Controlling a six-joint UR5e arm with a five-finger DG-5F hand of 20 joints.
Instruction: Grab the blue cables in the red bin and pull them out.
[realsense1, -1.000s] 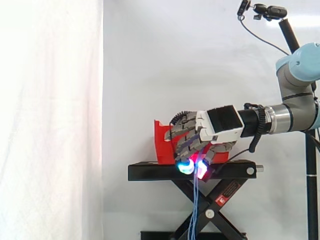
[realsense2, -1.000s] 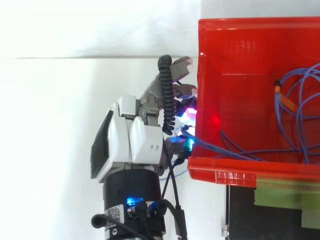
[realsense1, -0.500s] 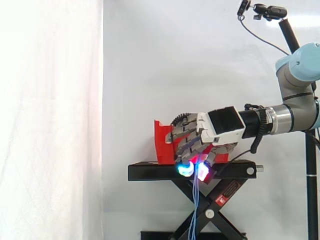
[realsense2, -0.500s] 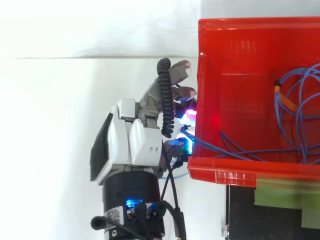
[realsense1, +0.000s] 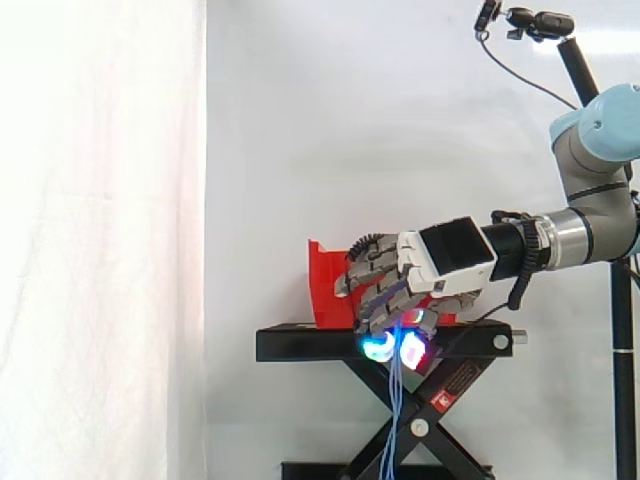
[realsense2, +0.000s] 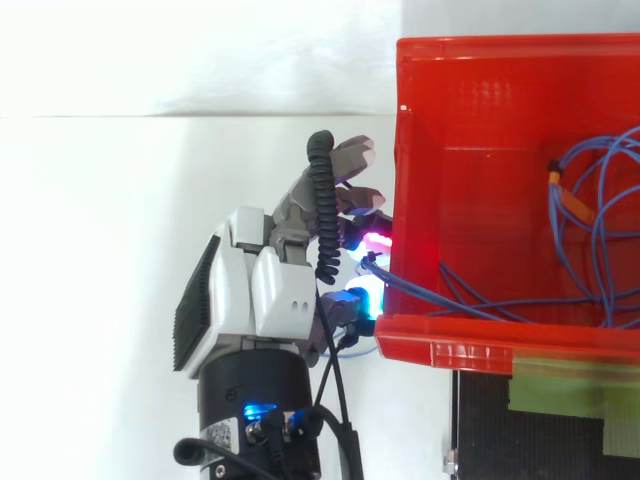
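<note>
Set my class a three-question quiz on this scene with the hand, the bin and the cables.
1. True or false: the blue cables lie wholly inside the red bin.
2. The bin stands on: A) a black stand B) a white shelf C) the floor.
3. Fill in: the hand pinches the ____.
Key: 1 false, some run out over the wall and hang down; 2 A; 3 blue cables.

1. Bin is showing red.
2. Cables are showing blue, one carrying an orange tag.
3. Hand is showing white and grey; pads are glowing cyan and magenta.
4. Stand is showing black; curtain is showing white.
5. Arm is showing grey and pale blue.
</note>
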